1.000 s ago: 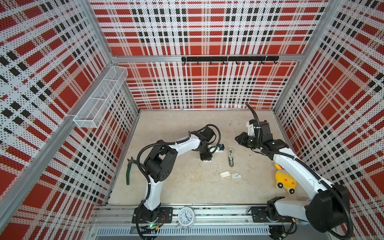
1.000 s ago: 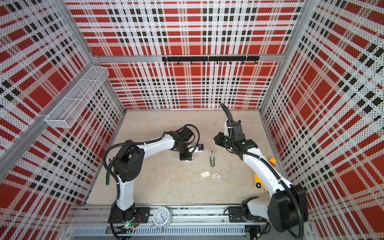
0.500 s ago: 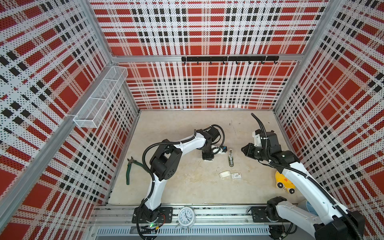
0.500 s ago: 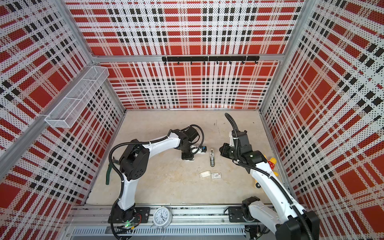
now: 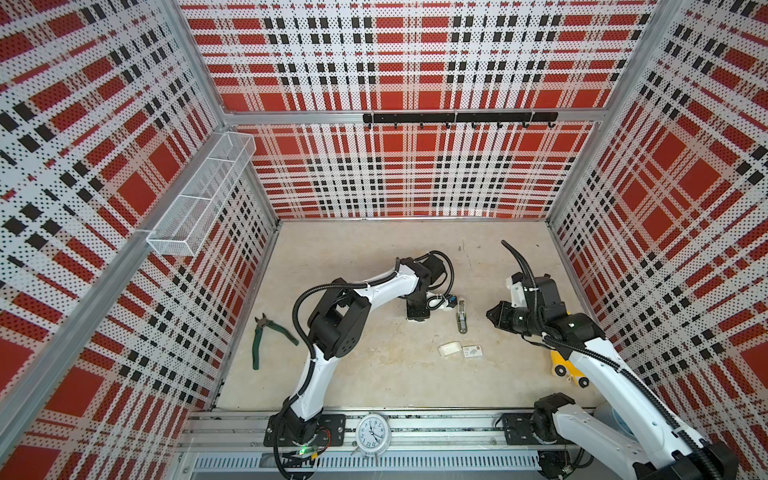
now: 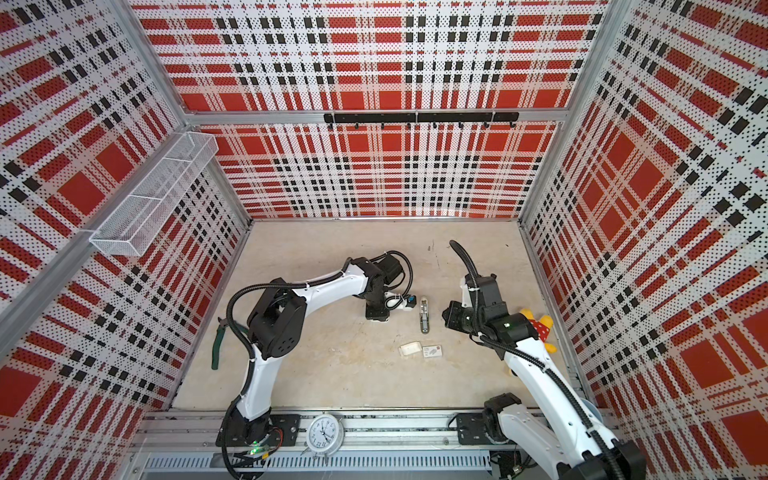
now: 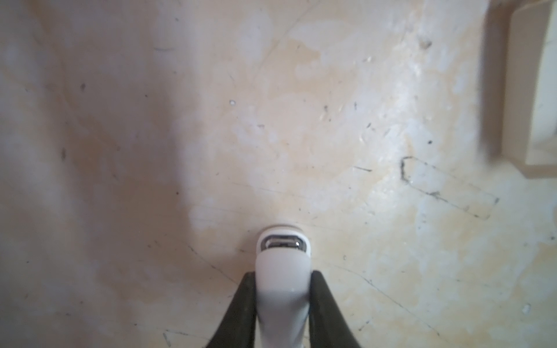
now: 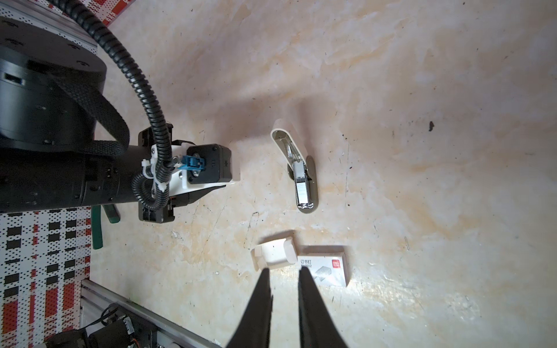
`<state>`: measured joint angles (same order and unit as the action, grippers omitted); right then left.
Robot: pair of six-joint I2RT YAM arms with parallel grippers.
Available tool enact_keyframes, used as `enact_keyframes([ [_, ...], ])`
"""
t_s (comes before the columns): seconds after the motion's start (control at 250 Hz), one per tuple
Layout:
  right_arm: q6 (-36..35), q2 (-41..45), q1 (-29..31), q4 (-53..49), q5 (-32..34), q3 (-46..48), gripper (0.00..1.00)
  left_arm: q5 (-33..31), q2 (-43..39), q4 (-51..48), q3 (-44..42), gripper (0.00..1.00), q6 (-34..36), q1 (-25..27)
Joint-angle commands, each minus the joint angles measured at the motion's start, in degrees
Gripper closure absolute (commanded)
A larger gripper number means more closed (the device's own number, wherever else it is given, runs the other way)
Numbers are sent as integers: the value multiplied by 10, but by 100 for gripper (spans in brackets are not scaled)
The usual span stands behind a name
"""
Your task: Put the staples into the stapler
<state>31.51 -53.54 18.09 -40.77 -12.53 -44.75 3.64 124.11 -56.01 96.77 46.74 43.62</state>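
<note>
Stapler [image 8: 297, 171] lies hinged open on the table [image 8: 422, 90].
Staples [image 8: 301, 189], a pale silver strip, sit in its channel; left gripper [image 7: 283, 274] clamps a white piece [image 7: 283, 256]; right gripper [image 8: 283, 272] slightly parted, empty.

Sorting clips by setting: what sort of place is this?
Probably a robot test cell: perforated plaid walls box in a table, with a left arm and right arm bolted to a front rail beside a clock.

Blurred pale box [image 7: 521, 90], edge-cropped
</note>
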Motion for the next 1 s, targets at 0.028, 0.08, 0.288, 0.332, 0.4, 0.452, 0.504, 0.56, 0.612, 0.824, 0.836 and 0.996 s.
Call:
enact_keyframes([
  [0.028,-13,13,1,4,3,3,80,-22,24,-22,-34,77,1,3],
  [0.08,-13,13,1,5,5,3,79,-23,14,-23,-35,73,-2,0],
  [0.288,-10,6,0,18,3,5,79,-17,-14,-22,-35,61,-4,-9],
  [0.332,-9,5,1,21,4,5,79,-17,-15,-21,-33,60,-5,-10],
  [0.4,-8,3,1,24,4,6,79,-14,-19,-21,-32,57,-5,-12],
  [0.452,-7,1,1,25,5,7,79,-11,-21,-19,-32,56,-7,-13],
  [0.504,-7,-1,1,27,4,7,79,-9,-25,-17,-32,54,-8,-14],
  [0.56,-7,-2,1,28,4,7,79,-6,-27,-16,-30,53,-8,-15],
  [0.612,-6,-3,1,31,3,8,78,0,-31,-17,-30,50,-8,-15],
  [0.824,-9,-10,1,32,9,11,78,14,-55,-5,-47,41,-4,-14],
  [0.836,-9,-10,1,32,11,11,78,14,-57,-1,-49,40,-3,-15],
  [0.996,-8,-12,1,37,12,15,78,-14,-69,46,-75,37,-7,-15],
])
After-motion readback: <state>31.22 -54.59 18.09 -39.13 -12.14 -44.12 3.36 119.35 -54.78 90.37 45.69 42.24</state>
